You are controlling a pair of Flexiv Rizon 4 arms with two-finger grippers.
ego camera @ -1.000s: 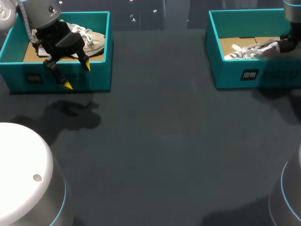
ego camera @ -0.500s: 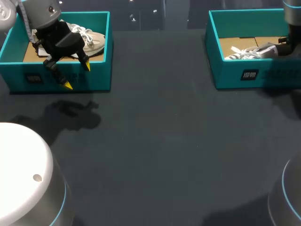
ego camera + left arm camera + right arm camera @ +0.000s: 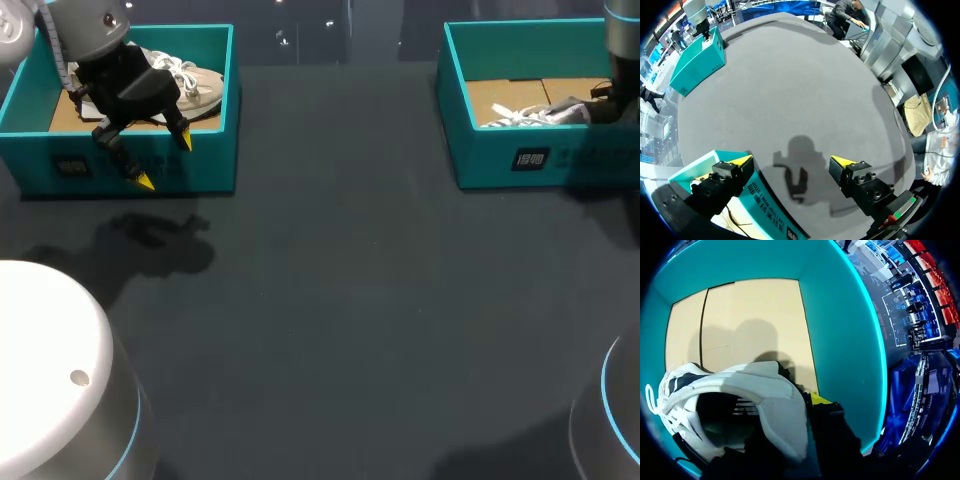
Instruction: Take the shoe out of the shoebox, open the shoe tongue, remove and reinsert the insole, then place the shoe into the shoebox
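Right gripper (image 3: 807, 402) clamps shoe (image 3: 740, 385) by the heel inside right shoebox (image 3: 840, 315), left gripper (image 3: 790, 162) gapes idle; best let go there, then lift the empty gripper.

Open surface (image 3: 790, 75) ahead of the left gripper (image 3: 792, 160); the left shoebox (image 3: 765, 200) under one finger (image 3: 727, 172) (close by). The walls of the right shoebox (image 3: 840, 315) and the shoe (image 3: 775, 385) crowd the right gripper (image 3: 592, 108).

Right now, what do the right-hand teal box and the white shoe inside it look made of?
The right teal shoebox: likely cardboard, with matte walls and a bare tan floor with a flap seam. The white lace-up shoe: smooth, stitched, padded collar, leather or synthetic; cannot tell which.
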